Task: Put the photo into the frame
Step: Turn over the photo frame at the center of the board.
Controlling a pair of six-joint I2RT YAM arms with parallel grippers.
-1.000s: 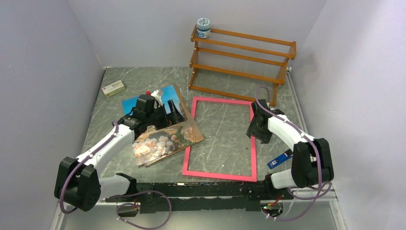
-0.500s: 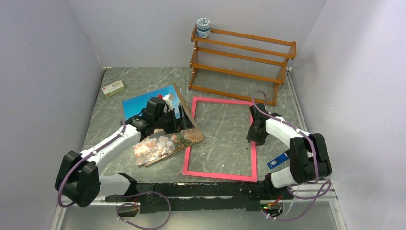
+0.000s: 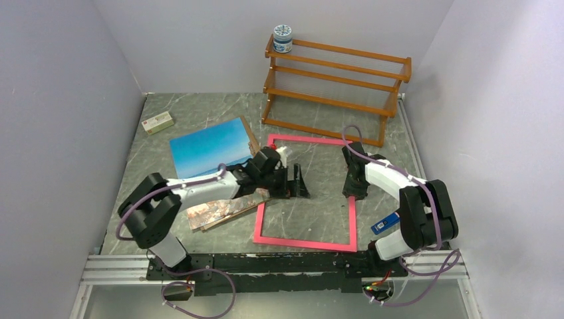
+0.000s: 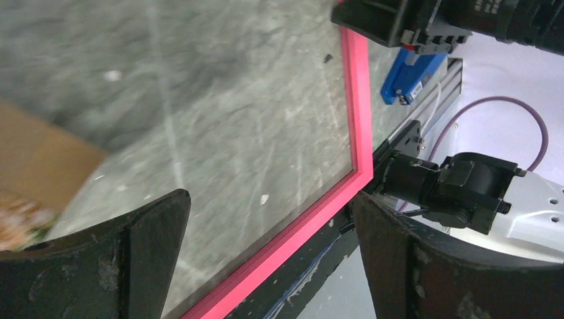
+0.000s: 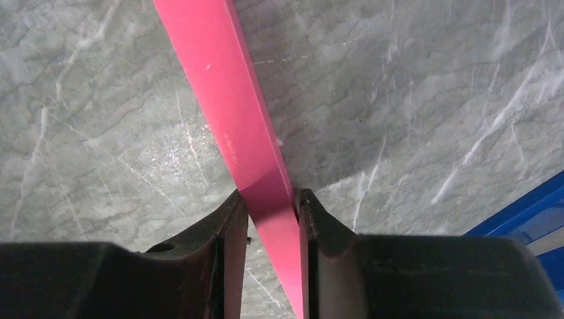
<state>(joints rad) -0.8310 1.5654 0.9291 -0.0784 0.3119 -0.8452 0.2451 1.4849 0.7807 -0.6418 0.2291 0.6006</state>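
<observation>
1. Swinging off the print, the left arm has crossed to the right. Its pincer [image 4: 269, 199] now hangs over the left part of the large, thin, bright pink rectangular picture frame [image 3: 302, 243], jaws spread wide with nothing between them.
2. That leaves the large rectangular photo [image 3: 206, 149] of a rocky seashore under blue sky only partly uncovered. It lies face up on the grey marbled desk [image 3: 199, 109], left of the frame, resting on a plain brown fibreboard panel [image 4: 40, 159]. Its near right corner reaches the frame's left rail; I cannot tell whether they overlap.
3. The right pincer [image 5: 271, 199] has barely shifted and is clenched on the frame's right rail, one finger on each side.
4. The frame lies flat with its pink face up, the desk showing through its pane, and the photo is not yet in it. With the photo let go, the frame probably has to be lifted or turned over first.
</observation>
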